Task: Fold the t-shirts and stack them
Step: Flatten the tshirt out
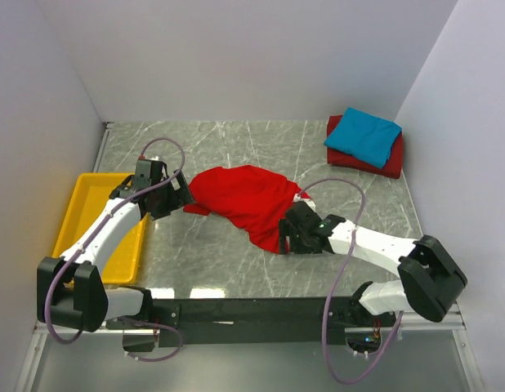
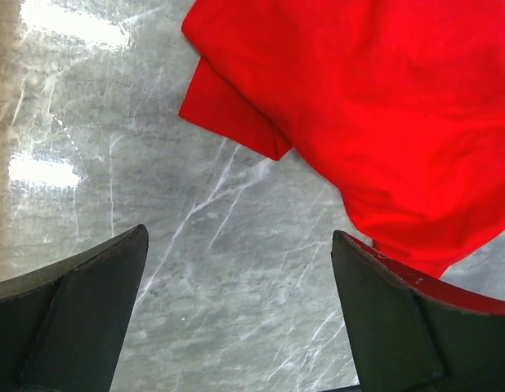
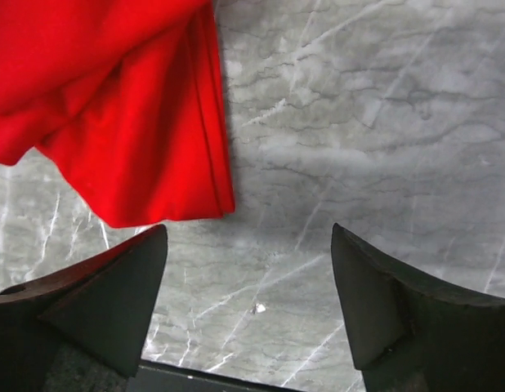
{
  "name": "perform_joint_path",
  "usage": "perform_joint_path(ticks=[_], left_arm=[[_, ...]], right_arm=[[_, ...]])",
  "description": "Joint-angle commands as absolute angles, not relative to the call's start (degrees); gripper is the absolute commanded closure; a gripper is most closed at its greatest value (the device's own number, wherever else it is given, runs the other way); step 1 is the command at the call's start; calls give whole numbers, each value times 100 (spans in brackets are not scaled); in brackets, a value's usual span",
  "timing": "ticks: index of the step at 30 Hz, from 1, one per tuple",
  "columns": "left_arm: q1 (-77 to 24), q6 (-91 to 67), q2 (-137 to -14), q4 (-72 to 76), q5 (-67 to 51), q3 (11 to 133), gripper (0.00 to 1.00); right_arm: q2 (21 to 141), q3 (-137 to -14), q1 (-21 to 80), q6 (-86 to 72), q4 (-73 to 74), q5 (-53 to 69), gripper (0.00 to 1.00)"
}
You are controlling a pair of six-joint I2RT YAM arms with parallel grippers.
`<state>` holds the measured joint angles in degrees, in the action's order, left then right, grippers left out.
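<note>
A bright red t-shirt (image 1: 244, 200) lies crumpled in the middle of the marble table. It also shows in the left wrist view (image 2: 383, 106) and the right wrist view (image 3: 113, 106). My left gripper (image 1: 177, 196) is open and empty at the shirt's left edge, above bare table (image 2: 236, 302). My right gripper (image 1: 292, 233) is open and empty at the shirt's near right corner (image 3: 248, 294). A folded turquoise-blue t-shirt (image 1: 363, 135) lies on a folded darker red t-shirt (image 1: 390, 163) at the back right.
A yellow plastic tray (image 1: 89, 220) stands at the left edge under my left arm. White walls close in the table at the back and both sides. Purple cables loop off both arms.
</note>
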<state>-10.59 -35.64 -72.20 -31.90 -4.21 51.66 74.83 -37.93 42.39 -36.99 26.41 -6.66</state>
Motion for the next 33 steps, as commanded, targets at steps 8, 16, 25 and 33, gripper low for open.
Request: perform_joint_path(ticks=[8, 16, 25, 33], left_arm=[[-1064, -3568, -7049, -3067, -290, 4975, 1], [-1081, -3533, -7049, -2962, -53, 4834, 4], [-1318, -3278, -7628, -2699, 431, 5071, 10], [-1468, -3191, -8349, -2444, 703, 5291, 20]], right_arm=[[8173, -4385, 4421, -3779, 2513, -993, 43], [8446, -4395, 4430, -3788, 2496, -669, 70], [8596, -4289, 4438, -3946, 2356, -404, 94], [8482, -4245, 4438, -4052, 2452, -492, 100]])
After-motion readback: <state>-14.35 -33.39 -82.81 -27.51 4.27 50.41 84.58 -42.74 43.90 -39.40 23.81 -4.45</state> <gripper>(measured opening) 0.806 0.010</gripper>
